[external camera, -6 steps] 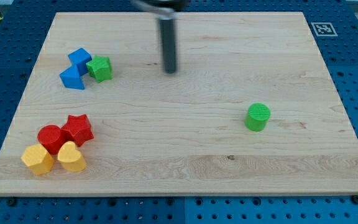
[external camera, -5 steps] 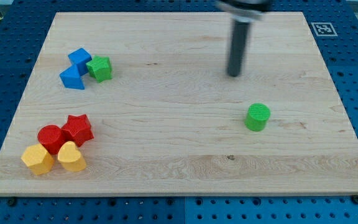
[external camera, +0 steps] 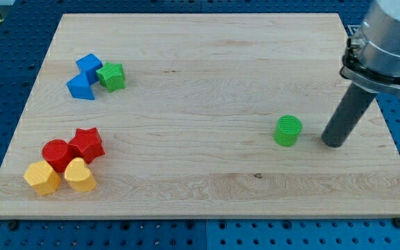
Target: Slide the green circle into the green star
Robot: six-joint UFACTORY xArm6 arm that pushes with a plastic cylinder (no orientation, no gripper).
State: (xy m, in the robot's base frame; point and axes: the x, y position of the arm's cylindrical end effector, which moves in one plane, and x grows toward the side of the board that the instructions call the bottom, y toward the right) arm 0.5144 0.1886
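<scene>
The green circle [external camera: 287,130] stands on the wooden board [external camera: 200,104], right of centre. My tip [external camera: 332,143] rests on the board just to the circle's right, a short gap away and not touching it. The green star [external camera: 112,76] lies far off at the view's upper left, touching two blue blocks [external camera: 85,76].
At the view's lower left sit a red circle [external camera: 56,154], a red star [external camera: 87,144], a yellow hexagon [external camera: 42,178] and a yellow heart [external camera: 80,175], packed together. A marker tag [external camera: 360,32] is at the board's top right corner.
My tip has swept from the board's upper middle to the right and down, ending just right of the green circle. No block has moved.
</scene>
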